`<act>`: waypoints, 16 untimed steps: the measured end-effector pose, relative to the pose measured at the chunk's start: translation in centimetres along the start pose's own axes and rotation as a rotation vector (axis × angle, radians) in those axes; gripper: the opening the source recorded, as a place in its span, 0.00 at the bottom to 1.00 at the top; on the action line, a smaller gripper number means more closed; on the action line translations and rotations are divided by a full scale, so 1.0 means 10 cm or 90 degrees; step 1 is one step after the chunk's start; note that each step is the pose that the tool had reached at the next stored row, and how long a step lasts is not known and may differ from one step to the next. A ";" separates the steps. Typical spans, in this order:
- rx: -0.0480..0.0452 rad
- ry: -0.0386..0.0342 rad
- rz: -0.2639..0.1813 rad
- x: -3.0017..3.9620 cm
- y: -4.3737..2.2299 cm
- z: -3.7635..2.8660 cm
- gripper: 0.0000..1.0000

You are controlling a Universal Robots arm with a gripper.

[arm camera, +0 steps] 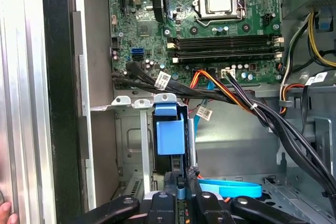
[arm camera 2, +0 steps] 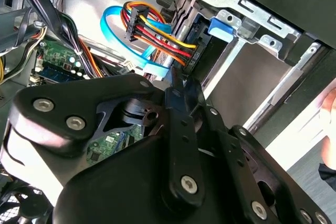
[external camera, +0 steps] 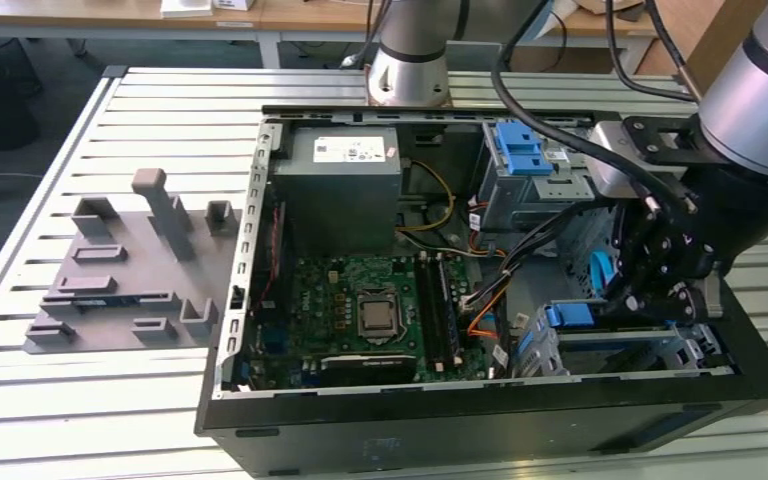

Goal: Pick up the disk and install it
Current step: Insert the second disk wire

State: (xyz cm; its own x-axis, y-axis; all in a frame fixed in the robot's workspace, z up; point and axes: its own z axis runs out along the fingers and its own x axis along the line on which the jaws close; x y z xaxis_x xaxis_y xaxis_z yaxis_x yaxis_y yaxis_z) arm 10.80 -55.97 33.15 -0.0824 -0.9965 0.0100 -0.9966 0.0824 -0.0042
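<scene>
The disk (arm camera: 170,135) stands on edge in the lower grey drive bay (arm camera: 130,145) of the open computer case, its blue carrier tab facing the motherboard. In the exterior view that blue tab (external camera: 568,315) shows at the case's right front. My gripper (arm camera: 181,184) is shut on the disk's rear edge, a finger (arm camera: 169,184) on each side. In the second wrist view the gripper (arm camera 2: 181,82) meets the dark edge of the disk (arm camera 2: 198,43), beside a plug with red, yellow and black wires (arm camera 2: 152,32). In the exterior view the gripper (external camera: 631,295) reaches down into that corner.
A blue data cable (arm camera: 231,187) and black cable bundles (arm camera: 273,124) cross close to the bay. The motherboard (external camera: 371,310), the power-supply box (external camera: 344,185) and a blue-latched cage (external camera: 524,150) stand inside the case. A grey fixture (external camera: 131,270) lies on the slatted table. A fingertip (arm camera: 4,212) shows at the case wall.
</scene>
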 end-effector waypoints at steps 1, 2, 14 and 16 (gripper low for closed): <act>0.0000 -0.0001 0.000 0.000 0.000 -0.007 0.24; 0.0000 -0.0001 0.000 0.000 0.000 -0.014 0.24; 0.0000 -0.0001 0.000 0.001 0.000 -0.085 0.24; 0.0000 -0.0001 0.000 0.001 0.000 -0.103 0.24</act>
State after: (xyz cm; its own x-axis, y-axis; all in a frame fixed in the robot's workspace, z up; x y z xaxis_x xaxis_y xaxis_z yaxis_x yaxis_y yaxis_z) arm 10.80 -55.97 34.18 -0.0825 -0.9965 0.0098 -0.9966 0.0824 -0.0042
